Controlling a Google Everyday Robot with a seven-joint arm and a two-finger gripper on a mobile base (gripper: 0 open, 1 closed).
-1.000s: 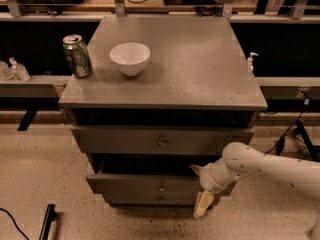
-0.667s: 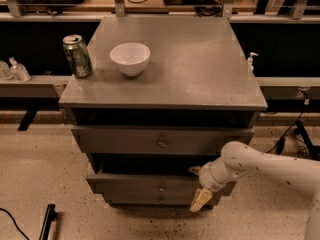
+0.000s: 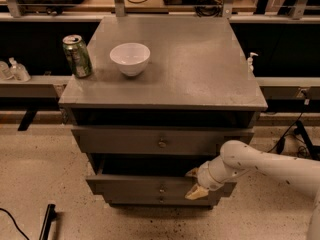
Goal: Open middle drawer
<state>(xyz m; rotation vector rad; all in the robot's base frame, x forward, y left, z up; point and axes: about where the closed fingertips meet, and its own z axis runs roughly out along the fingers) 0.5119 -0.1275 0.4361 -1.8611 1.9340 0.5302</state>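
Tool (image 3: 194, 183) spread, fingers above and below, at 3 o'clock of the middle drawer (image 3: 130, 184) knob (image 3: 161, 188); probably hooking the front edge. Drawer partly out.

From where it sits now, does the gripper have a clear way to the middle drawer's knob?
Probably yes: the gripper is at the middle drawer front, just right of its knob, with nothing between them.

The middle drawer (image 3: 130, 185) stands partly pulled out of the grey cabinet (image 3: 200, 69). The gripper (image 3: 194, 183) sits at the right of the cabinet's front, against that drawer's face, fingers spread apart. On the cabinet's top, near its left edge, stand a green can (image 3: 77, 56) and a white bowl (image 3: 130, 58).
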